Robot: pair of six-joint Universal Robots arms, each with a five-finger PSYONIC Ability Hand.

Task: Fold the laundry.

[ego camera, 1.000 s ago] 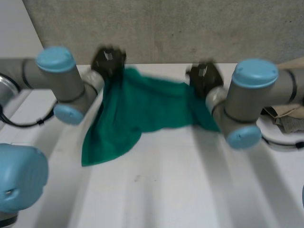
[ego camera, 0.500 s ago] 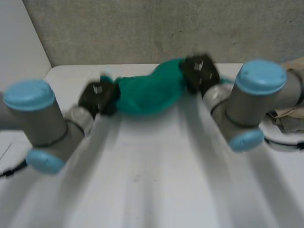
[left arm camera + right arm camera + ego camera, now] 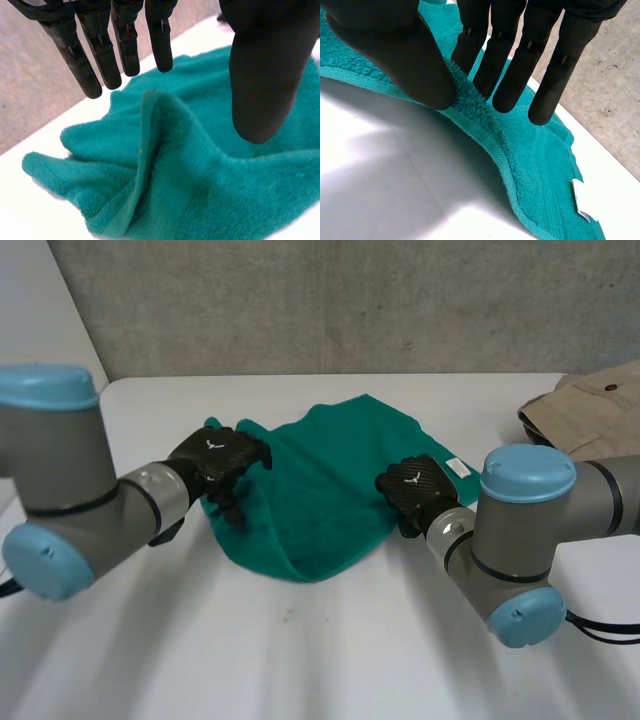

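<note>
A green towel (image 3: 330, 470) lies crumpled and partly doubled over on the white table (image 3: 330, 660). My left hand (image 3: 215, 465) hovers at the towel's left edge. In the left wrist view its fingers (image 3: 125, 45) are straight and the thumb stands apart, open above a raised fold of the towel (image 3: 200, 185) without holding it. My right hand (image 3: 415, 490) rests on the towel's right edge. In the right wrist view its thumb (image 3: 395, 45) and fingers pinch the hemmed edge of the towel (image 3: 540, 165) between them.
A khaki garment (image 3: 590, 410) lies at the back right of the table. A small white tag (image 3: 458, 468) sticks out of the towel's right side beside my right hand. A grey wall runs behind the table's far edge.
Both hands brought the towel from up at the back down onto the table toward me. The left hand has let go and opened; the right hand keeps its pinch.
</note>
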